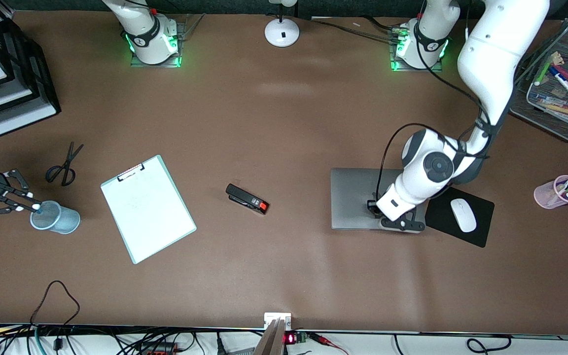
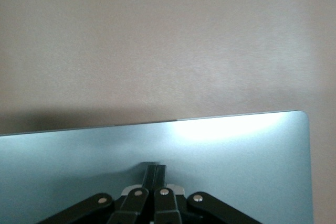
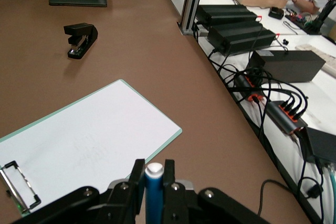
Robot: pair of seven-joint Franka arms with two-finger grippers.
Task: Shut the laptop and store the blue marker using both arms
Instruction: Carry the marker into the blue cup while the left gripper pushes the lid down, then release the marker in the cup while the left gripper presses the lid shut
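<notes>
The laptop (image 1: 355, 197) lies closed on the table, silver-grey lid up, toward the left arm's end; its lid fills the lower part of the left wrist view (image 2: 252, 156). My left gripper (image 1: 373, 207) is shut and empty, its fingertips (image 2: 156, 167) resting on the lid. My right gripper (image 1: 35, 207) is at the right arm's end of the table, over the rim of a translucent bluish cup (image 1: 59, 220). It is shut on the blue marker (image 3: 154, 187), which stands white tip up between the fingers (image 3: 137, 174).
A white clipboard (image 1: 148, 209), black stapler (image 1: 247, 198) and scissors (image 1: 64, 165) lie mid-table. A black mouse pad (image 1: 481, 222) with a white mouse (image 1: 463, 215) sits beside the laptop. A pink pen cup (image 1: 548, 195), mesh marker tray (image 1: 555, 116) and black paper trays (image 1: 22, 74) stand at the ends.
</notes>
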